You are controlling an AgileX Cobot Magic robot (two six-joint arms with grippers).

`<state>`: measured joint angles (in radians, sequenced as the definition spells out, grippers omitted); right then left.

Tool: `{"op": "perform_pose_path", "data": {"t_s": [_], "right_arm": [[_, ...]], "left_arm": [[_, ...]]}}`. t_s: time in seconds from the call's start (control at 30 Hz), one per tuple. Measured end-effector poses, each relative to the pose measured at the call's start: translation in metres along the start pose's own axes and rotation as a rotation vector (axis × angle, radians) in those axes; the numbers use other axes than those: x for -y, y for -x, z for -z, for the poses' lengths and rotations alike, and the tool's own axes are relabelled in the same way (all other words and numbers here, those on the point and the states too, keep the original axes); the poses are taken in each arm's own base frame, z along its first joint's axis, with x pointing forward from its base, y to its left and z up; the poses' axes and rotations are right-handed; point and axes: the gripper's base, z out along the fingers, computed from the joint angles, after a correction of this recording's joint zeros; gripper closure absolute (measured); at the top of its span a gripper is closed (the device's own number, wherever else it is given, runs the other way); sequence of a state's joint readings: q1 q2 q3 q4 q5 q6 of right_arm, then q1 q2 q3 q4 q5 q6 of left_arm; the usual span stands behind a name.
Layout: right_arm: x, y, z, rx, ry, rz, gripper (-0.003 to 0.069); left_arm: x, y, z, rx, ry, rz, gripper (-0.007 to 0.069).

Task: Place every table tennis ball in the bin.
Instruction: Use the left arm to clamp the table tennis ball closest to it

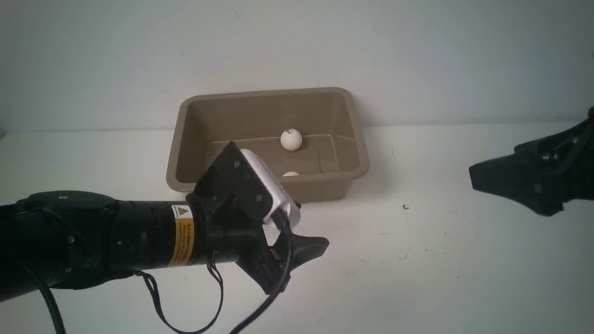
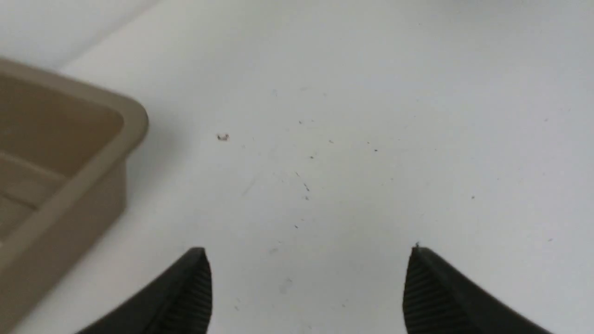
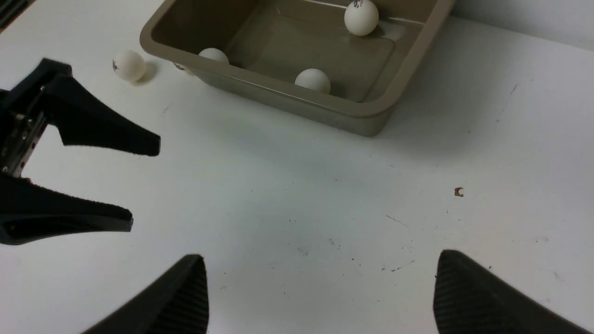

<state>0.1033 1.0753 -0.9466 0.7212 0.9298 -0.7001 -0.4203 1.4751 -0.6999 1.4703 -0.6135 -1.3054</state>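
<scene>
The taupe-brown bin (image 1: 264, 94) stands at the middle back of the table. Inside it lie three white table tennis balls: one by the far wall (image 3: 361, 17), one near the front wall (image 3: 313, 80) and one in a corner (image 3: 213, 55). Two further balls rest on the table just outside the bin; in the front view my left wrist hides them. My left gripper (image 2: 307, 253) hovers open and empty over bare table in front of the bin. At the right, well away from the bin, my right gripper (image 3: 320, 257) is open and empty.
The white table (image 1: 417, 260) carries small dark specks and one brown crumb (image 3: 459, 191). A pale wall runs behind the bin. My left arm (image 1: 93, 236) and its cable cross the front left of the table.
</scene>
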Motion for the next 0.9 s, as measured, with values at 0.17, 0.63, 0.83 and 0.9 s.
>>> {"op": "perform_pose_path", "data": {"t_s": [0.17,0.63,0.83,0.9], "right_arm": [[0.000,0.000,0.000,0.001,0.000,-0.001,0.0071],[0.000,0.000,0.000,0.002,-0.001,-0.001,0.0071],[0.000,0.000,0.000,0.005,-0.003,0.000,0.0071],[0.000,0.001,0.000,0.009,-0.005,-0.001,0.0071]], "left_arm": [[-0.009,-0.016,0.002,-0.137,0.127,0.345,0.0125],[-0.060,-0.028,0.029,-0.065,0.452,0.585,0.0125],[-0.051,-0.023,0.032,-0.050,0.342,0.613,0.0125],[-0.044,-0.018,0.031,-0.053,0.260,0.586,0.0125]]}}
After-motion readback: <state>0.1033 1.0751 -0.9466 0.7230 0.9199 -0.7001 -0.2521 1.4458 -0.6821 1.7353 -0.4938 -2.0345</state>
